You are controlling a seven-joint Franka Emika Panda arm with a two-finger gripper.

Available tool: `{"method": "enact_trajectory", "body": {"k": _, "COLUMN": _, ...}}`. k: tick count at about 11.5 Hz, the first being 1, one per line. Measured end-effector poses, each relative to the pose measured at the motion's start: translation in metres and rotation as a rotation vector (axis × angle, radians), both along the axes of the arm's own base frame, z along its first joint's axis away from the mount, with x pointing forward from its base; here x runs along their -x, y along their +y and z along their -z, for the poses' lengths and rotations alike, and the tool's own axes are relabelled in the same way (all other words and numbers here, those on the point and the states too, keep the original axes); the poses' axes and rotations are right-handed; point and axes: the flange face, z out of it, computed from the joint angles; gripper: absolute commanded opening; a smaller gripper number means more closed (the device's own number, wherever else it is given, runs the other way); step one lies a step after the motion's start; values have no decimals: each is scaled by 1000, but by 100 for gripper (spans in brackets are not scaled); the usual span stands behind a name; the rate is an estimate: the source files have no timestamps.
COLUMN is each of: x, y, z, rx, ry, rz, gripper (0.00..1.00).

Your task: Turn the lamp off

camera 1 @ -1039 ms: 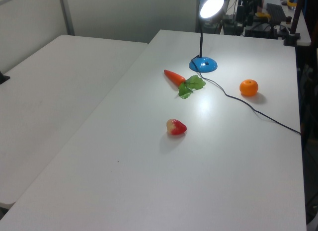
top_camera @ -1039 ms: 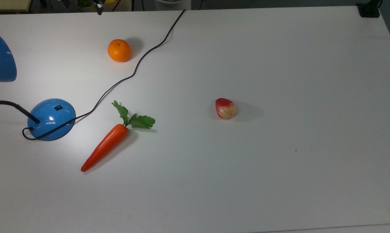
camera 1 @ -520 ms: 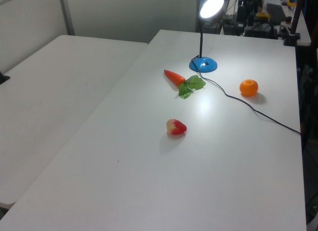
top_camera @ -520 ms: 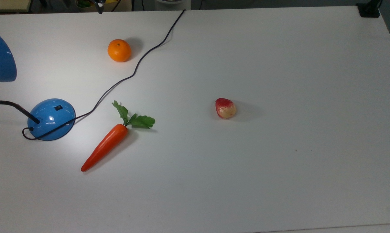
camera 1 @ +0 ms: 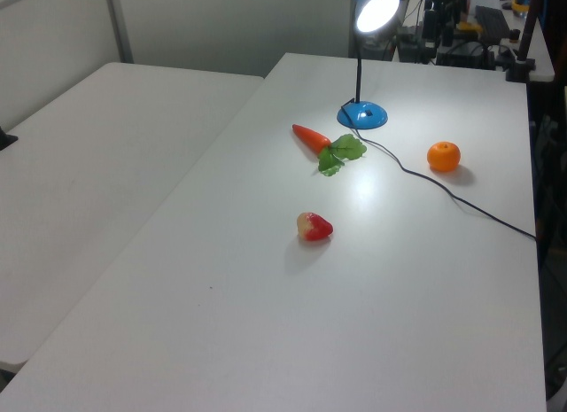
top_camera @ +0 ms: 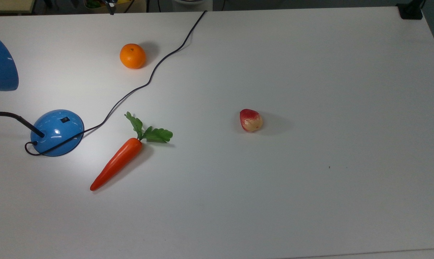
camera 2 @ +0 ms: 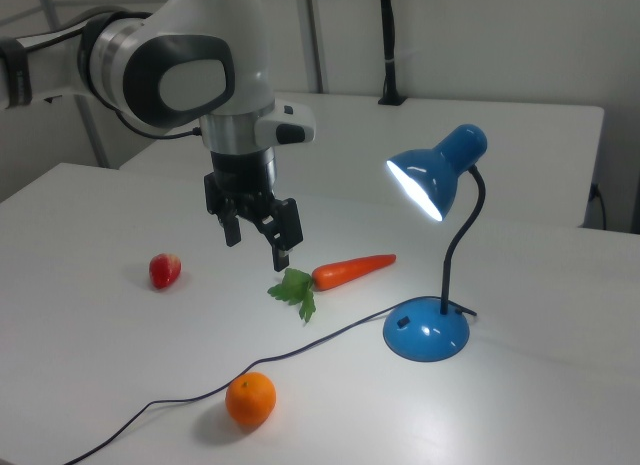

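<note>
Glossy blue, the lamp (camera 2: 440, 255) stands at the right of the right view, its dome base (camera 2: 426, 328) on the white desk (top_camera: 310, 72) and its shade (camera 2: 436, 175) glowing, so it is plainly lit. In the top view the base sits at the left of the frame with the small black switch (top_camera: 64, 119) on its upper face, and the black cord (top_camera: 148, 79) runs from it toward the upper edge. The end effector (camera 2: 258, 232) hangs in the air left of centre in the right view, above the desk and well apart from the lamp, its two fingers spread with nothing between them. Over the last second almost nothing has changed: the orange (top_camera: 132, 56), the carrot (top_camera: 118, 162) and the strawberry (top_camera: 251, 120) lie where they were, the lamp burns as before, and the dark sliver at the top edge of the top view has stayed all but still. That suggests the approach has hardly begun, and the whole task remains ahead. The next move looks to call for carrying the end effector across to the base and pressing down on the switch, a small target on a curved, slippery dome; a push off centre might slide the base or snag the cord looped beside it.
</note>
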Motion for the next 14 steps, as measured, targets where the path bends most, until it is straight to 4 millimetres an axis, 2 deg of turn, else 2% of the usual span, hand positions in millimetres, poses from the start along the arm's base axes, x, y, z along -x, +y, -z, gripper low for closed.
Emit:
{"method": "enact_trajectory", "body": {"k": 1, "x": 0, "y": 0, "z": 0, "rx": 0, "ry": 0, "rz": 0, "gripper": 55}}
{"method": "enact_trajectory", "body": {"k": 3, "x": 0, "y": 0, "z": 0, "rx": 0, "ry": 1, "rz": 0, "gripper": 26}}
{"method": "enact_trajectory", "body": {"k": 6, "x": 1, "y": -1, "z": 4, "rx": -2, "ry": 9, "rz": 14, "gripper": 5}}
{"method": "enact_trajectory", "body": {"k": 7, "x": 1, "y": -4, "z": 6, "rx": -2, "ry": 14, "rz": 43, "gripper": 2}}
{"method": "enact_trajectory", "body": {"k": 10, "x": -3, "y": -13, "z": 20, "rx": 16, "ry": -36, "rz": 161, "gripper": 0}}
{"method": "enact_trajectory", "body": {"k": 14, "x": 6, "y": -41, "z": 63, "rx": 44, "ry": -189, "rz": 272, "gripper": 0}}
